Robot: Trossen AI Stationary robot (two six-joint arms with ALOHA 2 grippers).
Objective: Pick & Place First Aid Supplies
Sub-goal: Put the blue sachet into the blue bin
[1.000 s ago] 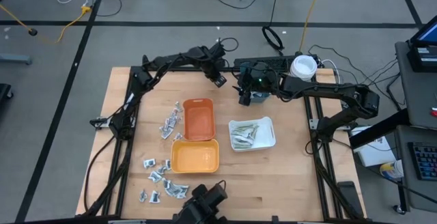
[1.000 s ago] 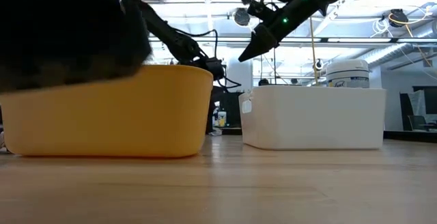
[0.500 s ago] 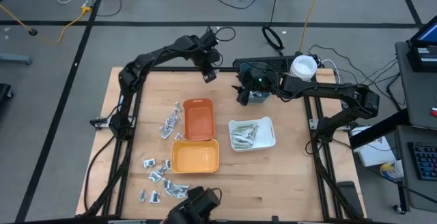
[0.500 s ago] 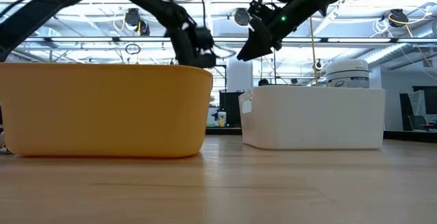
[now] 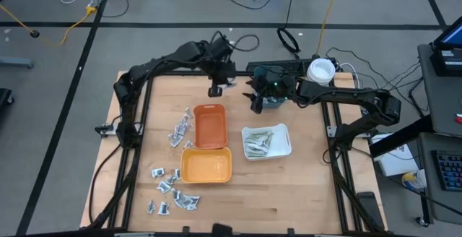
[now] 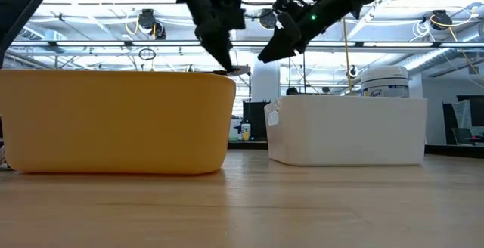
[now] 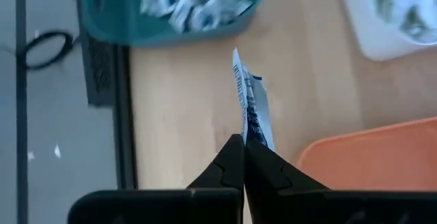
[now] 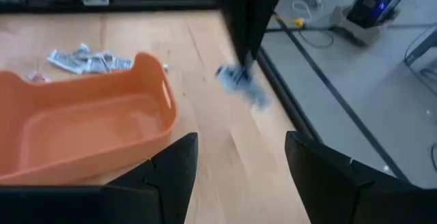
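Pinching 1 sachet [image 7: 250,102]: left hand [image 7: 243,144] | right hand [image 8: 235,162]: wide, holding nothing | trays: 4

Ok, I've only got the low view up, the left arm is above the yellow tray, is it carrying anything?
Observer: Yes. The left gripper is shut on a silvery-white sachet.
Operator: What lies ahead of it?
Observer: A teal tray already holding sachets, at the table's far edge.
Operator: And the right arm?
Observer: The right gripper hangs open beside that teal tray, holding nothing.
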